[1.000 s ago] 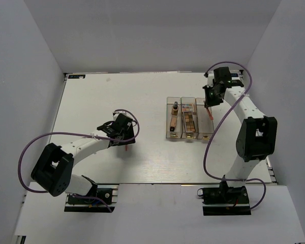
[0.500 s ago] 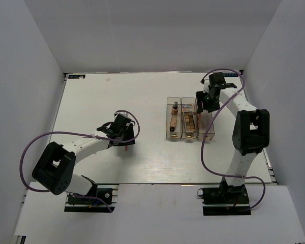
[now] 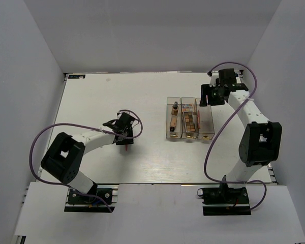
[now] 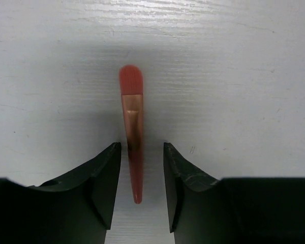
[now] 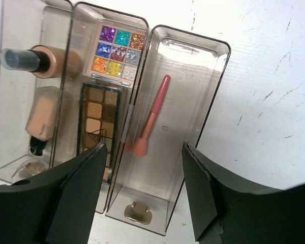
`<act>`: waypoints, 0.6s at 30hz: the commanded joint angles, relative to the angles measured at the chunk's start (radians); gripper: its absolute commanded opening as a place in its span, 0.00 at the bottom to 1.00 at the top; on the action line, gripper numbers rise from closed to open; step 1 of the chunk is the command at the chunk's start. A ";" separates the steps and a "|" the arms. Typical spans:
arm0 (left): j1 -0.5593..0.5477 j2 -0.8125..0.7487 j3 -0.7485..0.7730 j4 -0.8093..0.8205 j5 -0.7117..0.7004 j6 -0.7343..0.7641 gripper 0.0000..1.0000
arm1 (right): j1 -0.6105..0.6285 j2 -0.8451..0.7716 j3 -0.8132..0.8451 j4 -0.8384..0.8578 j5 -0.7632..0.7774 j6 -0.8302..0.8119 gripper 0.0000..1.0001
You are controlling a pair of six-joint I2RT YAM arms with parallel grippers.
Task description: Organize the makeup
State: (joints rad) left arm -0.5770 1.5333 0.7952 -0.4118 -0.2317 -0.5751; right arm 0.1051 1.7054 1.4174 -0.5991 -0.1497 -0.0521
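A salmon-pink stick [image 4: 132, 127] lies on the white table [image 3: 91, 101], its thin end between the fingers of my left gripper [image 4: 140, 147]. The jaws stand open on either side of it, with a narrow gap on each side. My right gripper [image 5: 145, 147] hangs open and empty above the rightmost clear box [image 5: 213, 101], where another pink stick [image 5: 152, 117] lies loose. In the middle box lie a glitter palette [image 5: 117, 51] and a brown palette [image 5: 96, 117]. The left box holds two tan bottles [image 5: 46, 61] with dark caps.
The three clear boxes [image 3: 189, 118] stand side by side right of the table's centre. My left gripper [image 3: 126, 138] is low over the table left of them, and my right gripper [image 3: 207, 96] is at their far right end. White walls enclose the table.
My right gripper opened, dropped its pink stick into the rightmost box and drew back. The left gripper's jaws narrowed around the stick on the table.
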 commanded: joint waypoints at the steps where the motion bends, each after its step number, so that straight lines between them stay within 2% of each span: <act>1: 0.005 0.028 0.027 -0.044 -0.038 0.004 0.48 | -0.011 -0.056 -0.018 0.042 -0.042 0.011 0.67; 8: 0.005 0.071 0.035 -0.091 -0.047 0.000 0.28 | -0.033 -0.093 -0.008 0.047 -0.105 0.017 0.69; 10: 0.005 0.050 0.030 -0.088 -0.035 0.001 0.20 | -0.042 -0.102 -0.008 0.048 -0.128 -0.001 0.89; 12: 0.005 0.010 0.042 -0.067 -0.003 0.014 0.15 | -0.047 -0.128 -0.023 0.064 -0.152 -0.032 0.89; 16: -0.018 -0.042 0.116 0.035 0.159 0.067 0.09 | -0.058 -0.202 -0.092 0.143 -0.209 -0.094 0.89; 17: -0.018 -0.047 0.131 0.060 0.266 0.073 0.08 | -0.058 -0.229 -0.109 0.159 -0.224 -0.095 0.89; 18: -0.018 -0.044 0.174 0.079 0.313 0.080 0.07 | -0.059 -0.237 -0.133 0.174 -0.226 -0.095 0.88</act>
State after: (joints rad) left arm -0.5854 1.5494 0.8692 -0.4339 -0.1196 -0.5362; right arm 0.0544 1.5333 1.3182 -0.5179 -0.3122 -0.1097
